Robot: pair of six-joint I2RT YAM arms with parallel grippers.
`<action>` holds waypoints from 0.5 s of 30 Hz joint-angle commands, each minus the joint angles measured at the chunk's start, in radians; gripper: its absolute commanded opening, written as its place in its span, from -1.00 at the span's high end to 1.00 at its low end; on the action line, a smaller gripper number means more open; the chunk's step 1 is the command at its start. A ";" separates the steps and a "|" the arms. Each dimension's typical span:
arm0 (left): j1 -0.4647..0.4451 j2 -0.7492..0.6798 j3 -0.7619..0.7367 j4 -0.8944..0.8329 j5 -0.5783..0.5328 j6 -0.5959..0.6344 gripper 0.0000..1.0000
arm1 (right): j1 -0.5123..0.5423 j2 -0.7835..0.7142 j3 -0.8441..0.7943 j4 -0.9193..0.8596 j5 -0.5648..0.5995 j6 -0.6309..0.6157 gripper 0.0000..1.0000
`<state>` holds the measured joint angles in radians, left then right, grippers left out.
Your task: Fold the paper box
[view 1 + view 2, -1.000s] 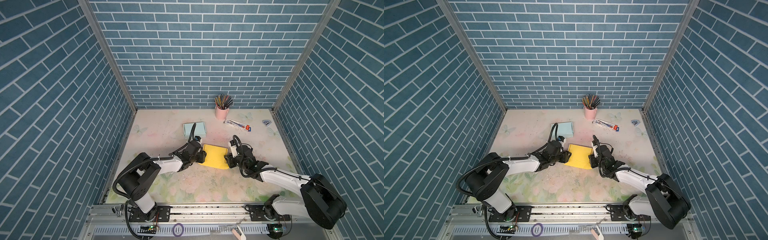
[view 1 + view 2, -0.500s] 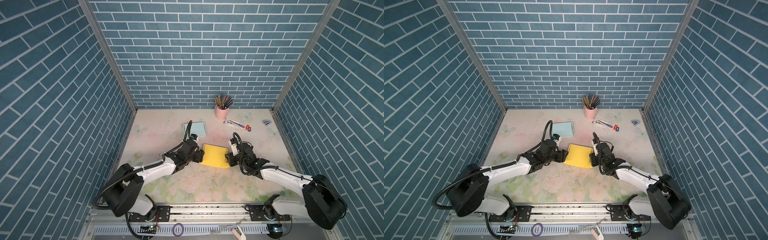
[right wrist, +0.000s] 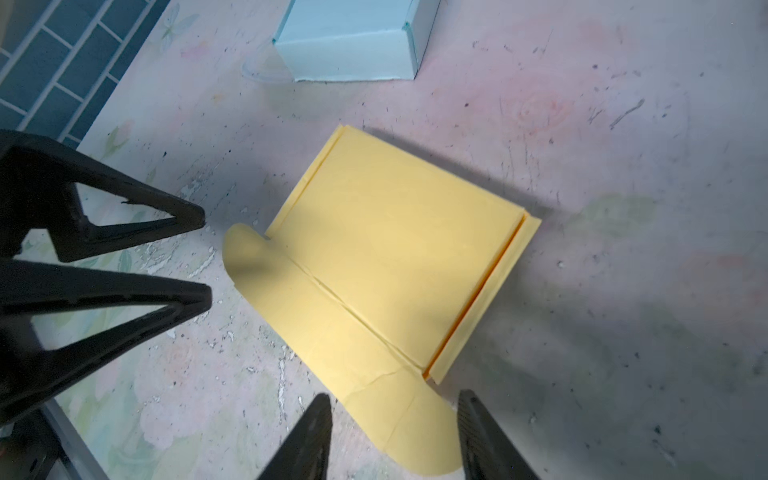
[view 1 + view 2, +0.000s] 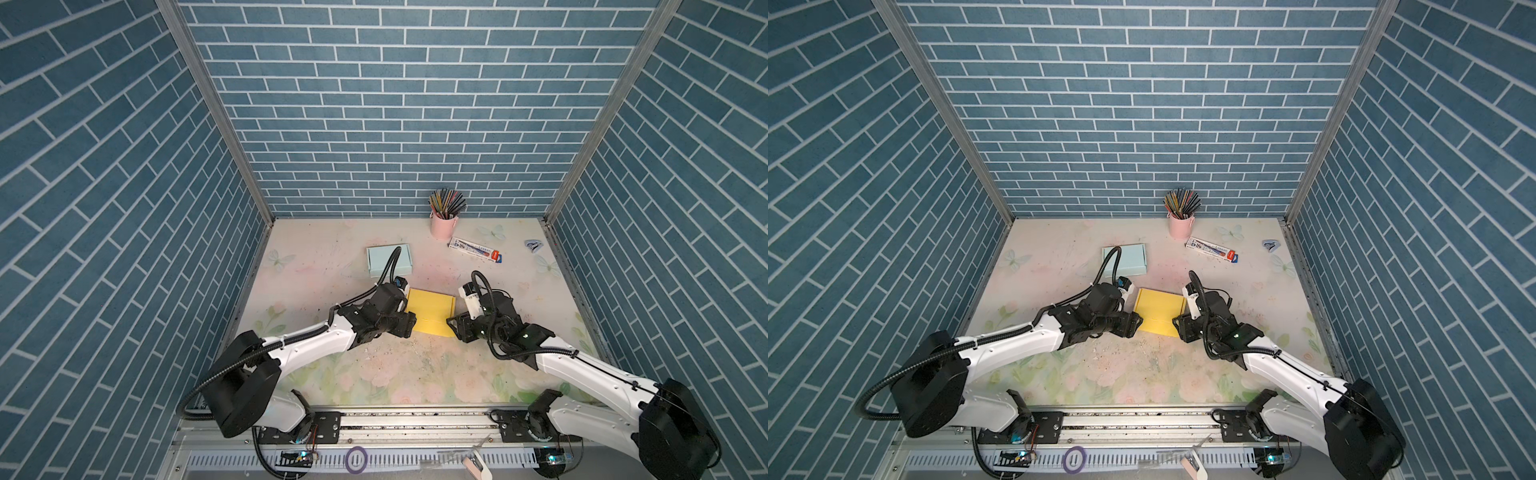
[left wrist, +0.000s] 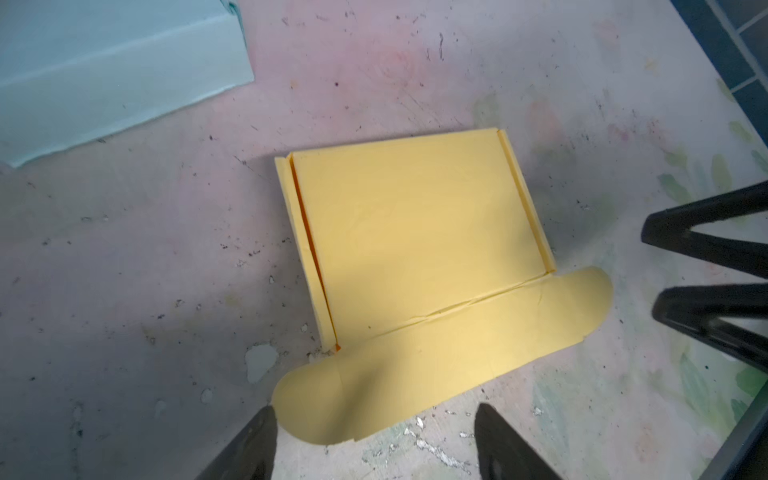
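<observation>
— Right, where's the yellow paper box (image 4: 430, 312)?

— Mid-table, flat on the floral table (image 4: 386, 374); not tucked shut, w/ the long rounded flap (image 5: 449, 357) lying flat on the side nearest my bases; my two grippers sit at its near corners, one each side.

— Left gripper (image 5: 374, 440)?

— Spread wide; fingers (image 5: 253, 444) straddle the flap's rounded end, not pinching it, as far as the left wrist view shows.

— Right gripper (image 3: 395, 436)?

— Fingers (image 3: 307, 436) parted too, either side of the flap's other rounded end; can't tell if the far finger touches the paper; nothing clamped.

— Other stuff?

— Light-blue box (image 4: 388, 259) just behind the yellow one, towards the back wall, apart from it; pink pencil cup (image 4: 444, 224) at the back; toothpaste carton (image 4: 476, 250) lying beside the cup.
</observation>
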<state>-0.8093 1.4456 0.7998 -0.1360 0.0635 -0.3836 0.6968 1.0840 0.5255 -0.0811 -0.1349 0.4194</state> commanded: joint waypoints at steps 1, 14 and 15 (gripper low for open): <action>0.002 0.037 0.039 -0.020 0.036 0.018 -0.54 | 0.010 0.028 -0.019 0.014 -0.041 0.068 -0.02; 0.016 0.079 -0.012 0.059 0.079 -0.001 -0.65 | 0.021 0.106 -0.078 0.104 -0.051 0.102 -0.04; 0.016 0.083 -0.015 0.071 0.087 -0.004 -0.65 | 0.021 0.110 -0.079 0.108 -0.056 0.104 -0.04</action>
<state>-0.7982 1.5169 0.8062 -0.1093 0.1200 -0.3767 0.7128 1.1816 0.4538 -0.0071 -0.1749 0.4778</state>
